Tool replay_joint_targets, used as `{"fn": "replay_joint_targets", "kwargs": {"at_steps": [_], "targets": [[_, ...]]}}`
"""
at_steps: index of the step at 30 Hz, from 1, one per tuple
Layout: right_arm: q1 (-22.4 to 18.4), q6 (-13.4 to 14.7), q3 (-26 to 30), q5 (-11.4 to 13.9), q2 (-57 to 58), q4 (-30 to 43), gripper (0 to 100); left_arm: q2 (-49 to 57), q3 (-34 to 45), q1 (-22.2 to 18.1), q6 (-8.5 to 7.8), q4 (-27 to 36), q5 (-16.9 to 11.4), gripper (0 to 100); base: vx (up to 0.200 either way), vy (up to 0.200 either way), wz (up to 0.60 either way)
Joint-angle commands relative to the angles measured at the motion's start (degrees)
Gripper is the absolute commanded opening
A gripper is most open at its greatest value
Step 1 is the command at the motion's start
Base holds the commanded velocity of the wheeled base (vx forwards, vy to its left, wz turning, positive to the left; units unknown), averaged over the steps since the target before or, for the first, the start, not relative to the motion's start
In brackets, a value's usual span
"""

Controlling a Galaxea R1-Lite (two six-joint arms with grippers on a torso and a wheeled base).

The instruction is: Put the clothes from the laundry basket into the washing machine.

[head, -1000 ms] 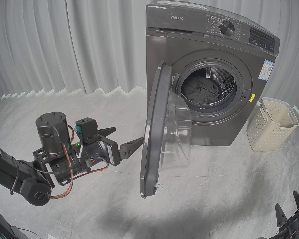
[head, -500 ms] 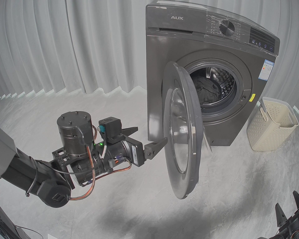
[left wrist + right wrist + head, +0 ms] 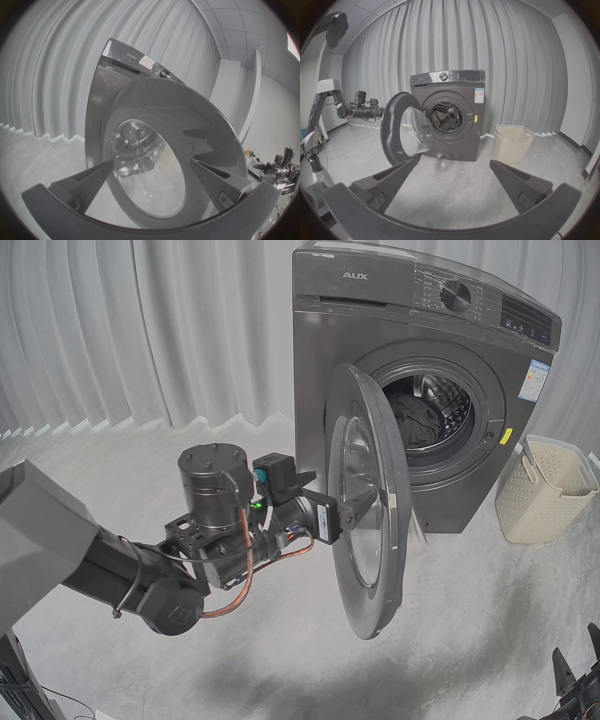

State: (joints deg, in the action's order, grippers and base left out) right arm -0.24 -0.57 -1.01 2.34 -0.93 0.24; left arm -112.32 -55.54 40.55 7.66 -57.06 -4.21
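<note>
The grey washing machine [image 3: 350, 334] stands at the back with its round door [image 3: 375, 446] swung partway across the opening. Dark clothes [image 3: 415, 418] lie inside the drum, seen again from the right wrist as clothes [image 3: 447, 123]. My left gripper [image 3: 340, 496] is open, and its fingertips rest against the door's outer face [image 3: 175, 106]. The cream laundry basket [image 3: 544, 490] stands on the floor to the right of the machine, and no clothes show in it. My right gripper [image 3: 451, 162] hangs open and holds nothing, low at the right, well back from the machine.
White curtains hang behind the machine. Bare grey floor lies in front of the machine [image 3: 447, 78] and the basket [image 3: 511, 142]. The door [image 3: 393, 125] juts out into the space on the machine's left side.
My left arm has moved right, toward the machine. The door has swung from edge-on and wide open to partway across the opening. The right gripper has not moved.
</note>
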Motion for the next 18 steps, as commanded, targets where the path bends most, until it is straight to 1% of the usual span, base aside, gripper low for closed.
{"fn": "replay_joint_targets", "kwargs": {"at_steps": [1,5,12,16,18], "targets": [[-0.02,-0.04,1.01,0.03,0.93,0.02,100,-6.06,-7.92,3.40,0.34,1.17,-0.01,100,0.000,0.000,0.00],[-0.02,0.05,1.01,0.03,0.93,0.02,100,-8.35,-10.64,3.75,0.34,1.52,0.25,100,0.000,0.000,0.00],[-0.02,0.05,1.01,0.03,0.93,0.02,100,-11.25,-15.83,3.05,0.34,3.01,0.25,100,0.000,0.000,0.00],[-0.02,0.05,1.01,0.03,0.93,0.02,100,-13.97,-23.56,1.91,0.43,5.74,0.34,100,0.000,0.000,0.00],[-0.02,-0.04,1.01,0.03,0.93,0.02,100,-15.38,-27.52,1.47,0.78,7.32,0.34,100,0.000,0.000,0.00]]}}
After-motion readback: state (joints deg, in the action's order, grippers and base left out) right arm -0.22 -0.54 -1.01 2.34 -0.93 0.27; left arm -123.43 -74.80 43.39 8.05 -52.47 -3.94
